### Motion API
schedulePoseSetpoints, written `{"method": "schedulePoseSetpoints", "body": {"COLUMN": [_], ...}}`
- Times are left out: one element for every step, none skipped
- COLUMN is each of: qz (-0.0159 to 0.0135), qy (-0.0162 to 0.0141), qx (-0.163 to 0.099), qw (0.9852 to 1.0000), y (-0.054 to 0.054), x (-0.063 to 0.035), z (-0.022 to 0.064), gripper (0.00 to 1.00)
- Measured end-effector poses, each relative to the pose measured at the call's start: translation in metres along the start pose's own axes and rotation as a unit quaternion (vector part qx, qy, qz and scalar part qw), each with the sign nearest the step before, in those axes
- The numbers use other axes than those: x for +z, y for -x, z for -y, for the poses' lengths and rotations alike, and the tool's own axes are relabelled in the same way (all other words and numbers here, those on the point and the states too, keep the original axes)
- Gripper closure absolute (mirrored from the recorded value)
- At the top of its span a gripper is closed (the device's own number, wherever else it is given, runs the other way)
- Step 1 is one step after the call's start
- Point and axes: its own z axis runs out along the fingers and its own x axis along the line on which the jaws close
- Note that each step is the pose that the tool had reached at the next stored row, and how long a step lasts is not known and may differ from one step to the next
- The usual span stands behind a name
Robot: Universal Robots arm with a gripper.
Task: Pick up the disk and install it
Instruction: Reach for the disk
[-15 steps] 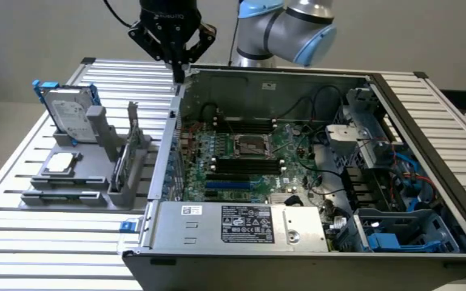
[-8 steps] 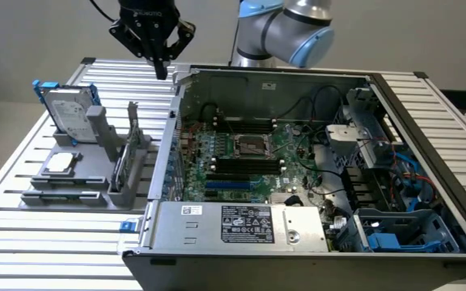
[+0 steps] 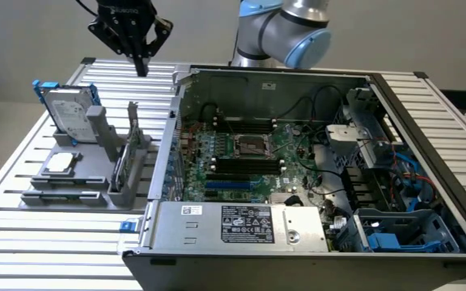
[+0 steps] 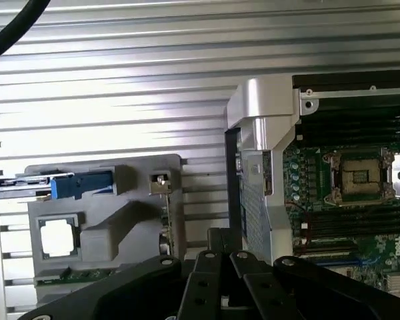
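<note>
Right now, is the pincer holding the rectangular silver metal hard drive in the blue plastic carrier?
No, the hard drive stands upright in the grey holder, and the shut pincer hangs apart from it.

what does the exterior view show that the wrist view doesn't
Exterior view: the disk upright in the grey holder, label face showing; the arm's blue-capped joint; the power supply; a bay with blue plastic. Wrist view: the disk edge-on from above, blue carrier end toward the case. Both: disk, holder, chip, CPU socket.
</note>
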Motion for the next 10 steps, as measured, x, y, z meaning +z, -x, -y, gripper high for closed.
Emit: {"method": "schedulePoseSetpoints", "body": {"qz": [0.0001, 0.0001, 0.0002, 0.0002, 0.0002, 0.0002, 0.0, -0.0002, -0.0006, -0.0011], "qy": [-0.0007, -0.0014, -0.0021, -0.0029, -0.0035, -0.0042, -0.0049, -0.0055, -0.0061, -0.0067], "qx": [0.0, 0.0, 0.0, 0.0, 0.0, 0.0, 0.0, 0.0, 0.0, 0.0], "qw": [1.0, 1.0, 1.0, 1.0, 1.0, 1.0, 1.0, 1.0, 1.0, 1.0], "y": [-0.005, -0.009, -0.014, -0.019, -0.023, -0.028, -0.033, -0.037, -0.042, -0.046], "x": [0.0004, 0.0008, 0.0011, 0.0014, 0.0017, 0.0019, 0.0022, 0.0024, 0.0026, 0.0028], "z": [-0.0015, -0.003, -0.0044, -0.0058, -0.0071, -0.0083, -0.0096, -0.0106, -0.0116, -0.0125], "gripper": [0.89, 0.89, 0.89, 0.89, 0.89, 0.89, 0.89, 0.89, 0.89, 0.89]}}
